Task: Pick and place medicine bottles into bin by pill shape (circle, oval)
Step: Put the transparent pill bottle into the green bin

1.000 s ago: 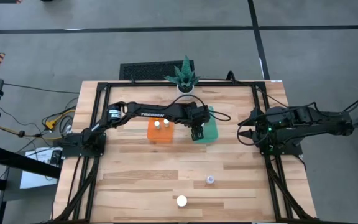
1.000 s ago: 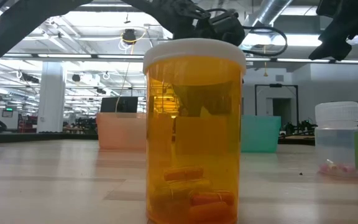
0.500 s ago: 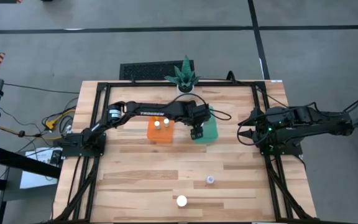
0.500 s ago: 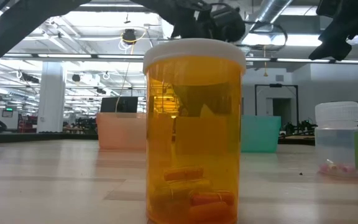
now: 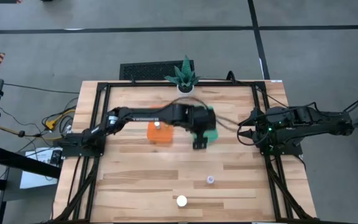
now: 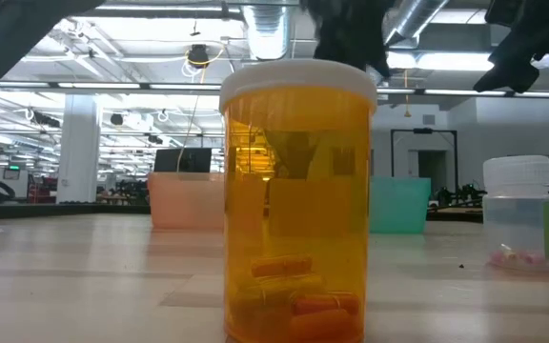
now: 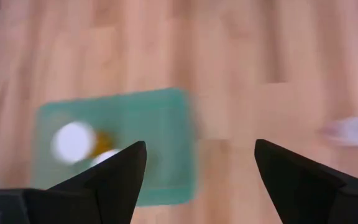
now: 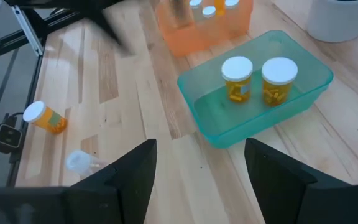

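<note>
While the two bins are sitting side by side to keep the pill shapes apart, the left gripper [image 5: 199,140] is hanging over the near edge of the green bin [image 8: 257,96] with its fingers [image 7: 114,177] spread wide and nothing between them. Two amber bottles [image 8: 237,78] are standing upright inside that bin, just behind those fingers, probably set there as one shape group. The orange bin [image 8: 207,28], beside the green one, is holding four small capped bottles. The right gripper [image 5: 247,134] is waiting at the table's right edge, its fingers [image 8: 126,177] also apart and empty. Ahead of them, toward the front of the table, an amber bottle [image 8: 45,117] and a clear bottle [image 8: 79,161] are waiting to be sorted.
</note>
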